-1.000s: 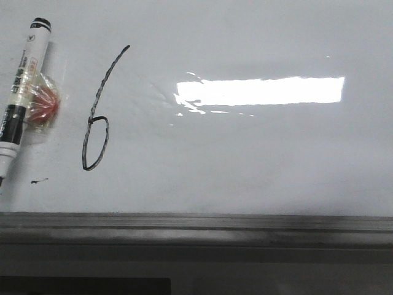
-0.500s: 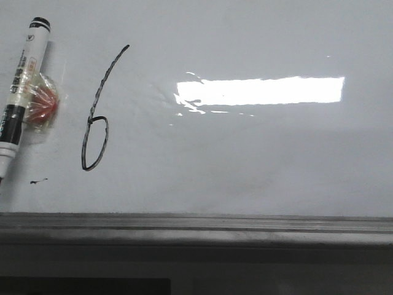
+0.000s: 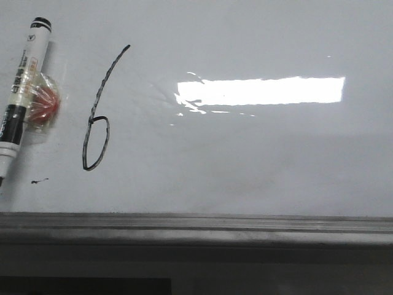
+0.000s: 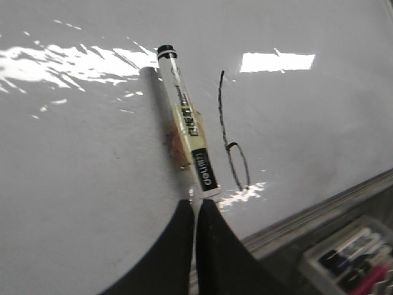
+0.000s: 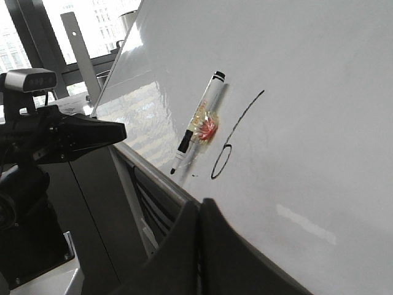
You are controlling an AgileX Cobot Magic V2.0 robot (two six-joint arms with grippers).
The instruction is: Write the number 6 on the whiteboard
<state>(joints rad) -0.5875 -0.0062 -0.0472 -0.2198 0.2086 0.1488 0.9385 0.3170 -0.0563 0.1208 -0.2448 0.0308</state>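
The number 6 (image 3: 92, 117) is drawn in thin black line on the whiteboard (image 3: 245, 160), left of the bright glare. It also shows in the left wrist view (image 4: 227, 145) and the right wrist view (image 5: 228, 142). A black-and-white marker (image 3: 21, 92) lies against the board left of the 6, with a red round piece (image 3: 44, 104) taped to it. My left gripper (image 4: 196, 206) is shut and empty, off the board near the marker's (image 4: 187, 123) lower end. My right gripper (image 5: 199, 206) is shut and empty, back from the board (image 5: 307, 123). Neither gripper shows in the front view.
A dark grey rail (image 3: 196, 224) runs along the board's lower edge. A tiny black smudge (image 3: 38, 180) sits right of the marker's lower end. A clear tray of pens (image 4: 356, 252) lies beyond the rail. The left arm (image 5: 67, 135) shows off the board's edge.
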